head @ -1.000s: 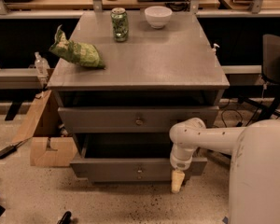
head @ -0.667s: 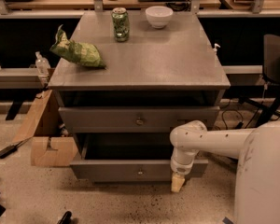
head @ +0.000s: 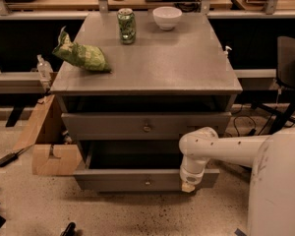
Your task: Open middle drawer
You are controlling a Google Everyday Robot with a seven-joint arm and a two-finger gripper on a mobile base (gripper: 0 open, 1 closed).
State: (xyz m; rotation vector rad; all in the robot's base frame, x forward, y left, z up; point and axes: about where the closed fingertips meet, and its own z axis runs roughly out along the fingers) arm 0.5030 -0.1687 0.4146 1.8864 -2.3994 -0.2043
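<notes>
Middle drawer (head: 113,180) stands well out under the top drawer (head: 103,127), dark inside showing.
Gripper (head: 188,186) sits at its front's right end, likely placed there for pulling; whether it grips: cannot tell.

The desk's (head: 152,63) top is matt grey, metal-looking. The middle drawer (head: 113,181) has the same dull grey front and a brass-coloured knob (head: 147,182). The claw (head: 188,186), cream, at that front's right end, hangs from a smooth white plastic-looking arm (head: 221,146). The can (head: 126,26) shines.
</notes>
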